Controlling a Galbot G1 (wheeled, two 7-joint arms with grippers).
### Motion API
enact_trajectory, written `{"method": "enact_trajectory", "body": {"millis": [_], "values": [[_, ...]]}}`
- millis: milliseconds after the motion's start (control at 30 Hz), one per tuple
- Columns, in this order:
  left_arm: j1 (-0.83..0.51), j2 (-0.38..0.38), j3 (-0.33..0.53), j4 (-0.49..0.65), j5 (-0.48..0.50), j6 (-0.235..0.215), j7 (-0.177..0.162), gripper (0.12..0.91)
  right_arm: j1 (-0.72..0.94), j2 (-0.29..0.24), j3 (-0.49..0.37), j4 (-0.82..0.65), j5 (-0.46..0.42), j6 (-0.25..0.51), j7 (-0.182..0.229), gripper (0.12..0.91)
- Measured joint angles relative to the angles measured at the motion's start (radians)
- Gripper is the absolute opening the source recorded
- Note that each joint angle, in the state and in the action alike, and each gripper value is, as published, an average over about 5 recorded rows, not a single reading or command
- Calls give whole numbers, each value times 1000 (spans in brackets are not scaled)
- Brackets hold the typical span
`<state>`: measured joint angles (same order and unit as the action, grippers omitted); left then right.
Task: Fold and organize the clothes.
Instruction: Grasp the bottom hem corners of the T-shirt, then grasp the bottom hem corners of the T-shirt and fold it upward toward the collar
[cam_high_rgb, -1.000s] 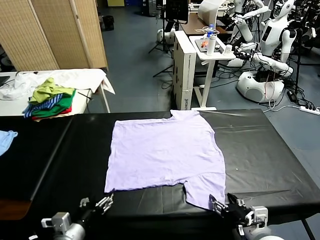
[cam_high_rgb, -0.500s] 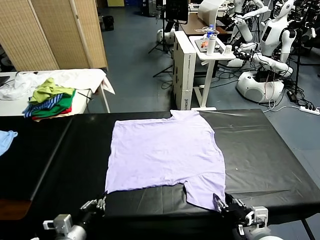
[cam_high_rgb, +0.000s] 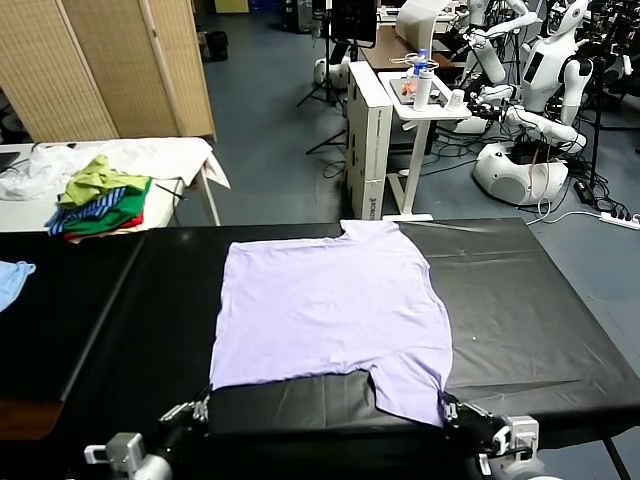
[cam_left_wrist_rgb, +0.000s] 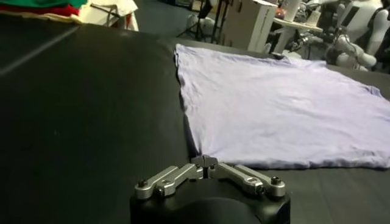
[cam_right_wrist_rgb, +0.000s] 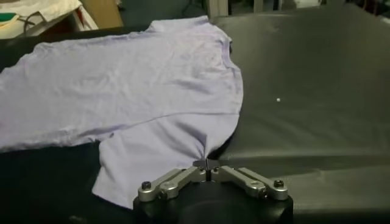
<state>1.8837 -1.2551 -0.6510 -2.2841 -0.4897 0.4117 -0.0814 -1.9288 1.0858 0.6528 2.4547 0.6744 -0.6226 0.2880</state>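
Observation:
The clothes, a pale lavender T-shirt (cam_high_rgb: 330, 300), lie spread flat on the black table (cam_high_rgb: 530, 310), with one sleeve toward me. At the table's near edge my left gripper (cam_high_rgb: 203, 408) is shut at the shirt's near left hem corner. In the left wrist view the shut tips of the left gripper (cam_left_wrist_rgb: 205, 161) meet that corner of the shirt (cam_left_wrist_rgb: 280, 103). My right gripper (cam_high_rgb: 448, 410) is shut on the near sleeve's edge. In the right wrist view the shirt (cam_right_wrist_rgb: 134, 85) puckers into the tips of the right gripper (cam_right_wrist_rgb: 207, 162).
A pile of green, striped and red clothes (cam_high_rgb: 100, 200) sits on a white table at the far left. A light blue cloth (cam_high_rgb: 10, 280) lies at the black table's left edge. A white cart (cam_high_rgb: 420, 100) and parked robots (cam_high_rgb: 540, 80) stand behind.
Both grippers have closed from open. The right one shut on the sleeve edge and drew it slightly toward the near edge. The left one shut at the hem corner.

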Motion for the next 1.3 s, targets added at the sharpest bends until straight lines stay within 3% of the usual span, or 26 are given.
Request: {"method": "enact_trajectory", "body": {"millis": [167,367,567,767,1300], "values": [[70,13,-24,-61,0,0,-9,144,-5,-5,8,17,13,-2,-11,139],[115,21,-58,-107,-1,-9,-13,144,50,-24,11,-5,35,48,-72,139],[90,4,-58,-108,11,-59,-10,144,196,-59,-31,-102,52,107,-104,139],[3,0,-40,-59,26,-108,-3,144,360,-76,-105,-233,50,137,-111,139],[-270,44,26,158,35,-124,-9,144,732,-71,-321,-491,15,128,-90,139]]}}
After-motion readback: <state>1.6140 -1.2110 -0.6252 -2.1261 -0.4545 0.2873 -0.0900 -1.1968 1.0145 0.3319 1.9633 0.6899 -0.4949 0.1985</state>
